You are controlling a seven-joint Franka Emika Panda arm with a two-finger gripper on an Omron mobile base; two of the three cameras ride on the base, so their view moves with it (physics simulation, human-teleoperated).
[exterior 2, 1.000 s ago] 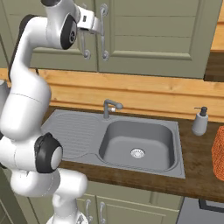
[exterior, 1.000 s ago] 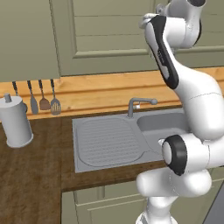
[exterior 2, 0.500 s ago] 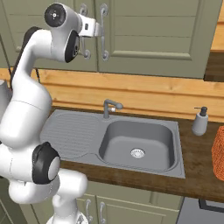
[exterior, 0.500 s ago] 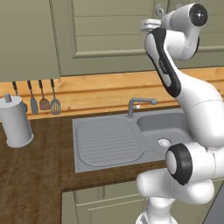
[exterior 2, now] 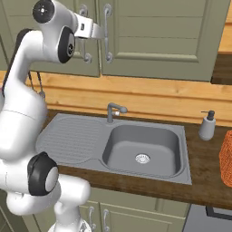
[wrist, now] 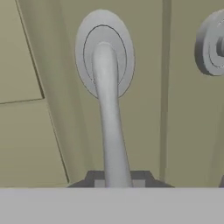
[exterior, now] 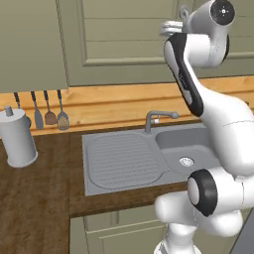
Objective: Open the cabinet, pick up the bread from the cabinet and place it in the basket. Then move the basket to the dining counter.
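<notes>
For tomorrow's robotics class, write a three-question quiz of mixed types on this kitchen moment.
1. True or false: the cabinet doors are closed.
2. The gripper is shut on: A) the tap, B) the cabinet handle, C) the soap dispenser.
3. Fill in: at the right edge of the right base view, the orange basket sits on the ____.

Key: 1 true; 2 B; 3 worktop.

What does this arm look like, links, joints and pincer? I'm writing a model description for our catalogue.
The arm has glossy white, rounded links with a long black strip down the upper link and round black caps with pale centres at the joints. The base is a fat white body with a black disc on its side. The pincer has two small dark tips on a white hand. No loose cables show.
</notes>
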